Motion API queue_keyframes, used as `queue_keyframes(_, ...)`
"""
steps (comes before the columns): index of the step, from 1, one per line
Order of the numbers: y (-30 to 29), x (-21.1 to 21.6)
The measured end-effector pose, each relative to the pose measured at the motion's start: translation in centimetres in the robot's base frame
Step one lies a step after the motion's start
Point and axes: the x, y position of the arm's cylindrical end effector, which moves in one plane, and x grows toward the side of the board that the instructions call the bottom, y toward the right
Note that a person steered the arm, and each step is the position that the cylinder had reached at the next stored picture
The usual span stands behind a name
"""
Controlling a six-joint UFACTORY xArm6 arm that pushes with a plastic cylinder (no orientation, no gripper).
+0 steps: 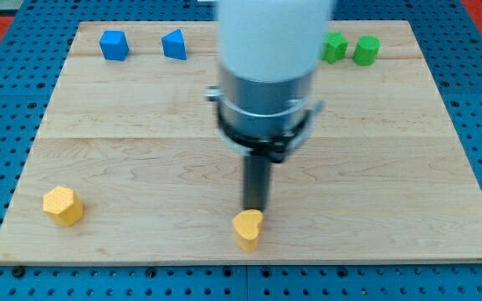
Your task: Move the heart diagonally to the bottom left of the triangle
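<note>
Six blocks lie on the wooden board (141, 150): two yellow, two blue, two green. The yellow heart (248, 228) sits at the near edge, about mid-width, and my tip (253, 209) rests just behind it, seemingly touching; the rod holds nothing. A yellow hexagon (63, 205) lies near left. Far left are a blue cube (114, 45) and blue triangle (174, 43). Far right, a green block (334, 47) of unclear shape sits near a green cylinder (366, 50).

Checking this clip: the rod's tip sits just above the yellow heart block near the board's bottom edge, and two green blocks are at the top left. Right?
Not quite. The camera view shows the two green blocks at the top right of the wooden board; blue ones occupy the top left. My tip does sit just above the yellow heart block.
</note>
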Motion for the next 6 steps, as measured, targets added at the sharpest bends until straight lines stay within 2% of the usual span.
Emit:
queue_keyframes(1,-1.5,0.9)
queue_keyframes(2,4.0,0.5)
queue_keyframes(3,4.8,3.8)
queue_keyframes(4,5.3,4.1)
queue_keyframes(5,2.8,6.8)
queue_keyframes(6,-2.9,4.9)
